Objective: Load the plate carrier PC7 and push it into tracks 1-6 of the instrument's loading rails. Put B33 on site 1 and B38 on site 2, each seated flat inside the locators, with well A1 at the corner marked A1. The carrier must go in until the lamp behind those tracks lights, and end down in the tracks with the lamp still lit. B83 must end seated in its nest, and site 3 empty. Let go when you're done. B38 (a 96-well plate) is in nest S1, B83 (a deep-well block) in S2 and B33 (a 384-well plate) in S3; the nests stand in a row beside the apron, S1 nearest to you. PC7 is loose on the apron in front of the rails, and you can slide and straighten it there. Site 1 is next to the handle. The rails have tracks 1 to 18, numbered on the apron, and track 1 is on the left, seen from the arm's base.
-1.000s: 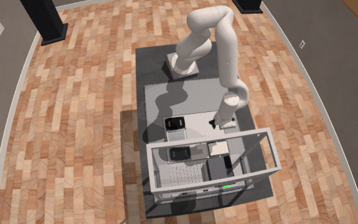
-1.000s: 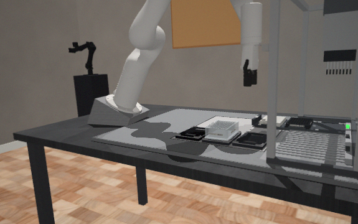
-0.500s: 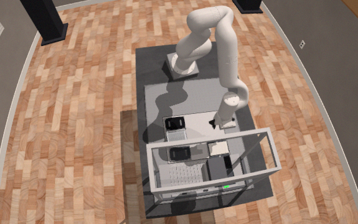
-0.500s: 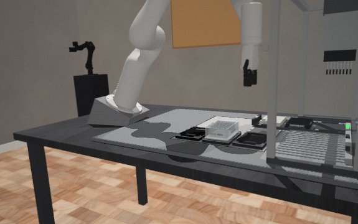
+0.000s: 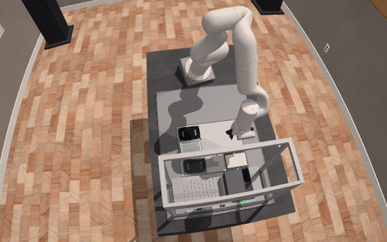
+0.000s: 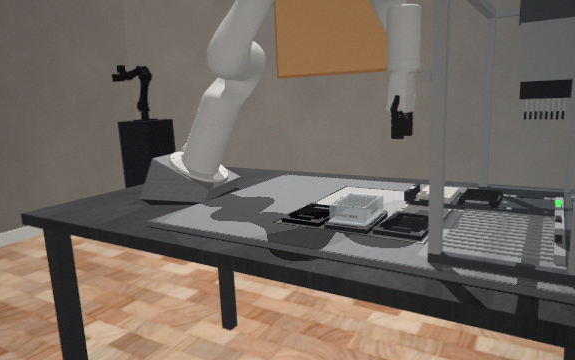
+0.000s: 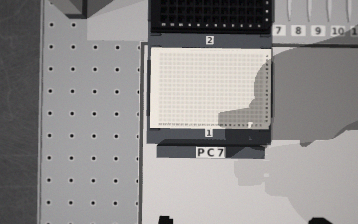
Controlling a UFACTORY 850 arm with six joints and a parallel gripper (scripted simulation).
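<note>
The carrier PC7 (image 7: 210,152) lies in the rails, left of the track numbers 7 and up. The white 384-well plate B33 (image 7: 210,87) sits flat on site 1, next to the handle; it also shows in the overhead view (image 5: 236,160) and the side view (image 6: 437,192). The black 96-well plate B38 (image 7: 210,15) sits on site 2 (image 6: 482,196). The lamp (image 5: 244,202) behind those tracks glows green (image 6: 559,203). The deep-well block B83 (image 6: 356,207) (image 5: 190,146) sits in the middle nest. My gripper (image 6: 401,125) is open and empty, high above the apron in front of the handle (image 7: 241,220).
Nests S1 (image 5: 189,133) and S3 (image 5: 194,165) are empty black frames. The instrument's grey frame (image 5: 227,158) stands over the rails, with a dark head (image 5: 235,181) above the carrier's far end. A perforated plate (image 7: 92,125) lies left of the carrier.
</note>
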